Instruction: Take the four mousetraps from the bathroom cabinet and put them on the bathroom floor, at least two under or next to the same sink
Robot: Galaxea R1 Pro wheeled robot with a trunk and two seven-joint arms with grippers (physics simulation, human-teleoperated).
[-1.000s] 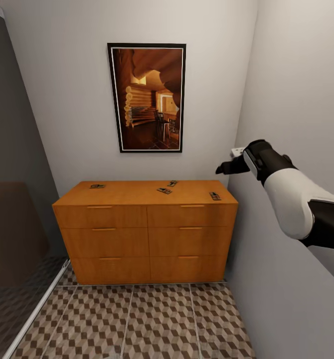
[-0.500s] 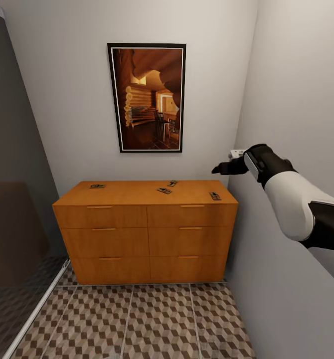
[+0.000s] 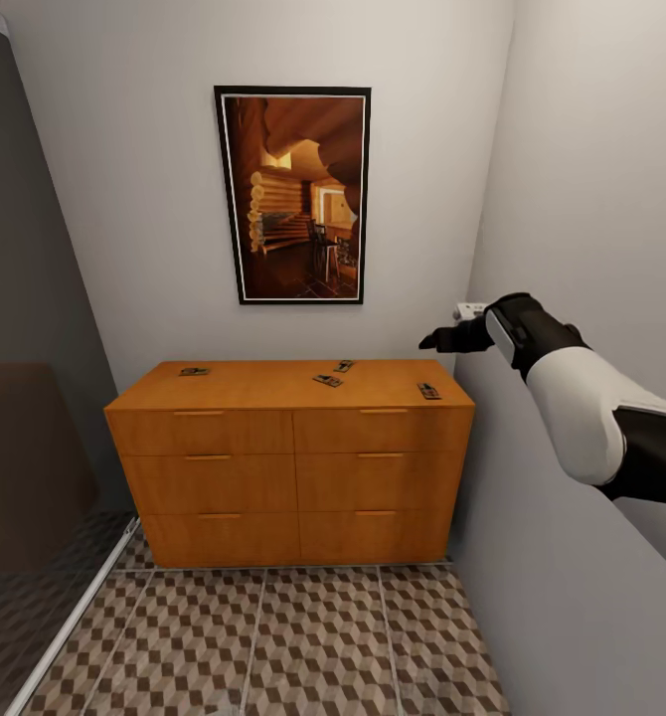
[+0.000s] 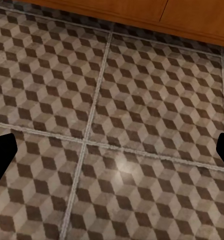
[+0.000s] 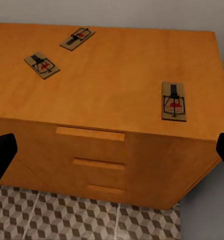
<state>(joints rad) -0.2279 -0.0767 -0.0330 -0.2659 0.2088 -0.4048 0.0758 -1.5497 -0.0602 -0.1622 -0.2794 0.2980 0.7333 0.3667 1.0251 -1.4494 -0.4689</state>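
Because four small brown wooden mousetraps (image 3: 428,391) lie on the low orange-brown wooden cabinet (image 3: 293,467), the empty right gripper (image 3: 434,341) hovers above, fingers spread wide.

Nothing to read here: no lettering on the framed picture (image 3: 292,194), none on the cabinet (image 3: 291,459), none on the mousetraps (image 5: 173,101).

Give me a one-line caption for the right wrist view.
Three mousetraps lie on the cabinet top, open right gripper hovering above.
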